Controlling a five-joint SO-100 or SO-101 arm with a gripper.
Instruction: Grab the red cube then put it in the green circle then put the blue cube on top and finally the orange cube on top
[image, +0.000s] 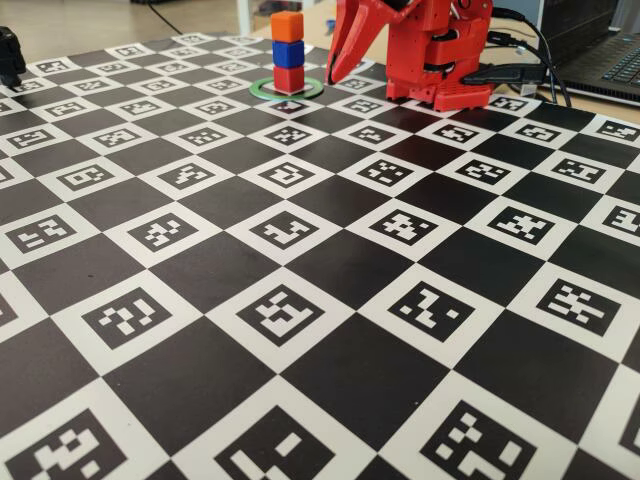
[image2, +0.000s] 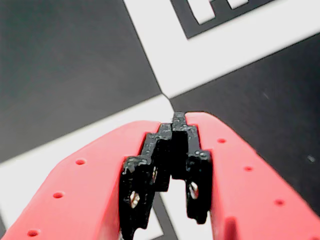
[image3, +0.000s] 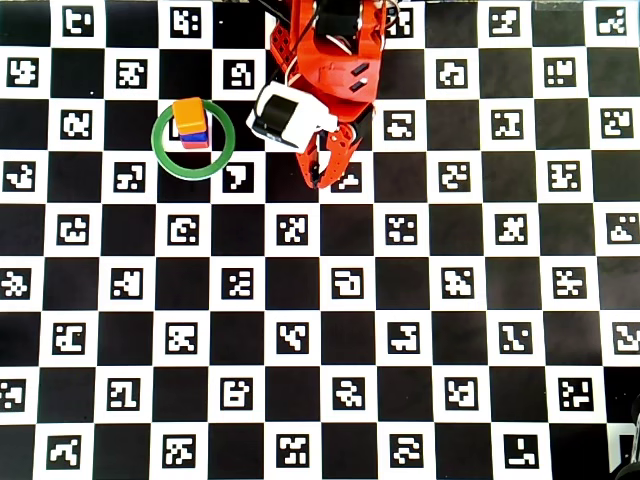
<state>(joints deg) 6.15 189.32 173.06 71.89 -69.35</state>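
As the wrist view shows, fingers: black pads pressed tip to tip, nothing between them; only the checkered board below.
Gripper: closed and empty; folded back near the arm's base, well apart from the stack, to its right in the overhead view.
Orange cube: top of the stack, resting squarely on the blue cube.
Red cube: bottom of the stack, standing inside the green circle, roughly in its middle.
Task state: judged complete; all three cubes stacked in order.
Handling: cubes look light, rigid and matte, so unlikely to slip; rounded edges favour a grasp on two opposite flat faces; the stack is narrow and probably topples at a sideways nudge.
Board: flat, patterned with markers.
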